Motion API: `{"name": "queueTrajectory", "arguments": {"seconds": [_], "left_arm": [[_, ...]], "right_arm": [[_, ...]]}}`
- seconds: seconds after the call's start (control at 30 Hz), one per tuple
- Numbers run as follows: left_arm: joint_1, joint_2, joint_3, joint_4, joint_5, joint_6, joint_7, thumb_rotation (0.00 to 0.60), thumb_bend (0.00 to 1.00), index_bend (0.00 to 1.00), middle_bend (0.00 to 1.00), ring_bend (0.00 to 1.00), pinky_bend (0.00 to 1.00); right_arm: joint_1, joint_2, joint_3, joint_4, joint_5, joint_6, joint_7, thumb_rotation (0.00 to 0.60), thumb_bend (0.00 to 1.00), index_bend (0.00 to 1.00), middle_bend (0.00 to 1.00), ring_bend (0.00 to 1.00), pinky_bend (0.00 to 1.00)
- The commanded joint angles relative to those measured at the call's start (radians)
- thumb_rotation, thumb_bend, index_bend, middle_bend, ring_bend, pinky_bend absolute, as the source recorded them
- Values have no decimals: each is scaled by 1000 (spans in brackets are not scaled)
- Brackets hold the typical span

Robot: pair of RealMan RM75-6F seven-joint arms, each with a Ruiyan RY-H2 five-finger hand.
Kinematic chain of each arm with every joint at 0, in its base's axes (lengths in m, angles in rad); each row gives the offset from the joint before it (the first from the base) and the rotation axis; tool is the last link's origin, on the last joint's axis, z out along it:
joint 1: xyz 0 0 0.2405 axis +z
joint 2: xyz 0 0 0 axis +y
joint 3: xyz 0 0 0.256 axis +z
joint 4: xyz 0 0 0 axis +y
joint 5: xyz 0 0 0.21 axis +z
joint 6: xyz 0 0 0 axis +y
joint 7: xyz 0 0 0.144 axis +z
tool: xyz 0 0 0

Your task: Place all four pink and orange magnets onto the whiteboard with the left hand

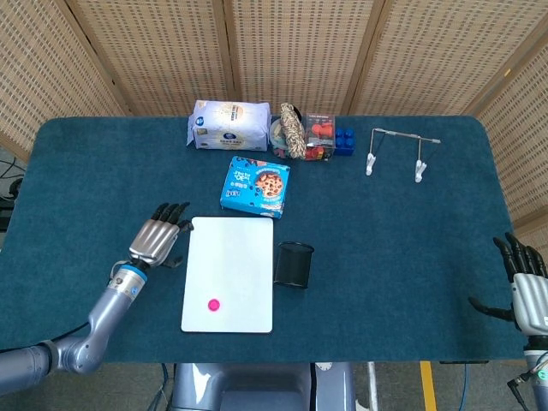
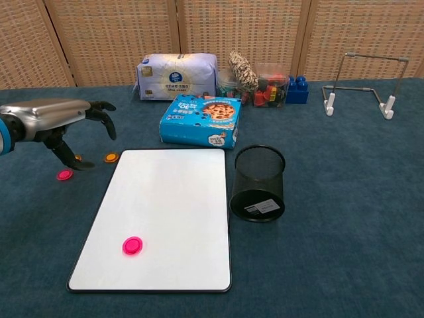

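1. right hand (image 1: 528, 291): lower right corner of the head view, off the table (image 1: 402, 240) edge, fingers spread, holding nothing.
2. whiteboard (image 2: 165, 218): lies flat at lower centre of the chest view. one pink magnet (image 2: 132, 246) sits on its lower left part.
3. black mesh cup (image 2: 258, 182): lies on its side just right of the whiteboard.
4. left hand (image 2: 56, 119): at mid left of the chest view, raised above the table left of the whiteboard, fingers (image 2: 105, 116) spread and curved downward, holding nothing.
5. second pink magnet (image 2: 64, 174): on the table below the left hand, left of the whiteboard.
6. orange magnet (image 2: 110, 158): on the table just beyond the whiteboard's upper left corner. another orange one is largely hidden behind the hand.
7. blue cookie box (image 2: 201, 120): beyond the whiteboard's top edge.
8. white bag (image 2: 177, 75): upper centre, at the far table edge.
9. wire stand (image 2: 363, 86): upper right.
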Motion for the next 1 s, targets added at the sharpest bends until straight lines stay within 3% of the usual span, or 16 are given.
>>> {"name": "queueTrajectory", "arguments": {"seconds": [0.03,0.27,0.47,1.0], "left_arm": [[-39,-31,-22,122,-70,-46,-33,600,298,334,0,0,0],[-85,-141,-25,303,-130,-99,-62,600,303,372,0,0,0],[-114,-218,-24,418,-120,-106,-82,600,304,376,0,0,0],[-139,-277,-18,493,-179,-112,-30,600,304,380,0,0,0]], "right_arm": [[2,1,0,1,0,-3,-2,600,53,0,0,0,0],[8,2,-1,-2,7,-17,-9,600,53,0,0,0,0],[8,5,0,-6,13,-21,-7,600,53,0,0,0,0],[8,9,-1,-7,14,-24,5,600,53,0,0,0,0]]}}
